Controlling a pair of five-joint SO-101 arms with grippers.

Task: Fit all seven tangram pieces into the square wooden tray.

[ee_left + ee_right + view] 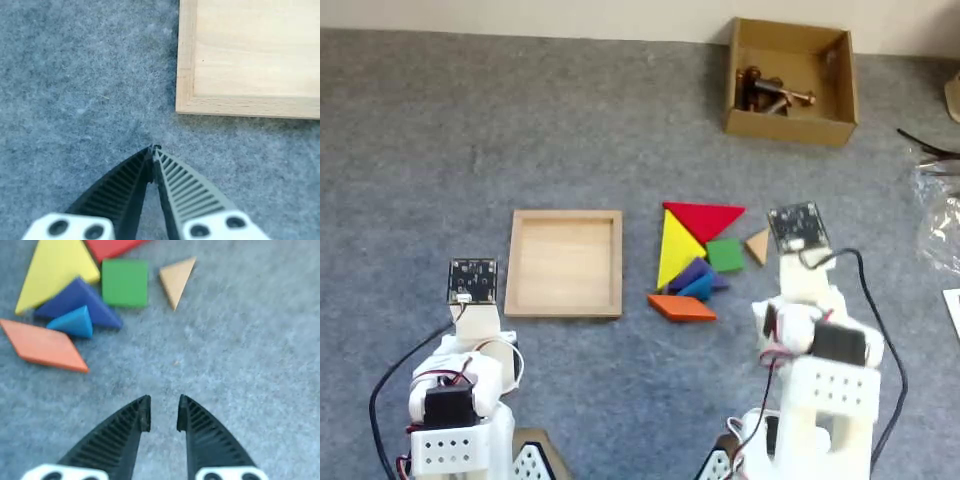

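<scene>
Nothing is in the tray (616, 262) yet. It lies bare on the grey felt of the desk (420, 150), and all seven pieces sit in a loose cluster just beside it, on its right.

The red triangle (704, 217) lies farthest from the arms, with the yellow triangle (57, 270) against it. The green square (124, 282) is beside them and the tan triangle (176, 279) sits a little apart. The dark blue triangle (80, 302) and the light blue triangle (75, 322) are crowded together, and the light blue one seems to overlap the dark. The orange parallelogram (44, 345) is nearest the arms.

The left gripper (153, 149) hangs over the felt near a tray corner, its fingers closed tip to tip on nothing. The right gripper (163, 414) hangs near the cluster, with only a narrow gap between its fingers, which also hold nothing.

We judge the pieces to be light, stiff, flat wood with smooth painted faces. They are low on the felt, so there is little edge to catch.

We would:
- come straight down and pinch across two opposite edges, near the middle of a piece so it does not swivel;
- open the right fingers wider first;
- start with the tan triangle, which has free edges all round.
</scene>
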